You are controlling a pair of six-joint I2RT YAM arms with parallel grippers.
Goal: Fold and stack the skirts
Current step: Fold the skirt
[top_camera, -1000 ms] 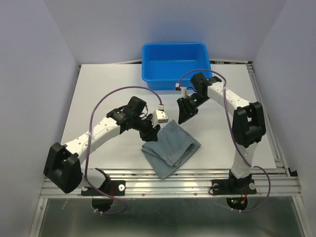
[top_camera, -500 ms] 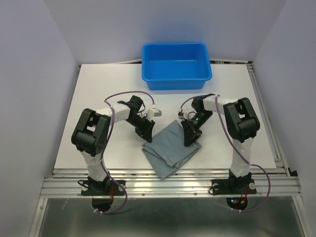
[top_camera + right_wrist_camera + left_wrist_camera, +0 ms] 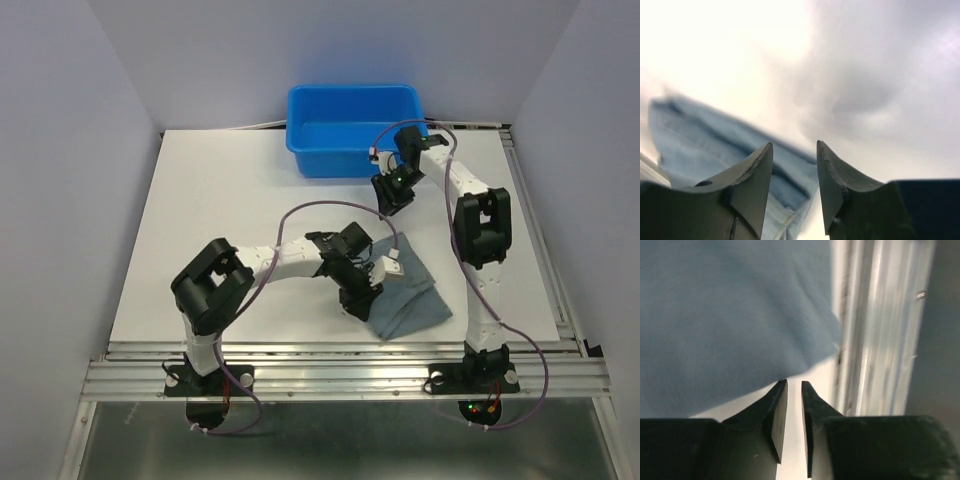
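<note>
One grey-blue skirt (image 3: pixel 412 292) lies folded on the white table, front right of centre. My left gripper (image 3: pixel 361 300) is low at the skirt's left edge; in the left wrist view its jaws (image 3: pixel 794 385) are all but closed with nothing between them, and the cloth (image 3: pixel 715 315) lies just beyond the tips. My right gripper (image 3: pixel 389 200) hangs above the table between the skirt and the tub. Its jaws (image 3: pixel 795 147) are apart and empty, with the skirt (image 3: pixel 700 135) blurred below.
The bright blue tub (image 3: pixel 340 165) stands at the back of the table, just behind the right gripper. The metal rails of the table's front edge (image 3: pixel 875 340) run close to the skirt. The left arm's cable loops over the table's middle (image 3: pixel 300 215).
The skirt has shifted right and looks more compact. My left gripper has moved right to its left edge. My right gripper has left the skirt and gone back toward the tub.
</note>
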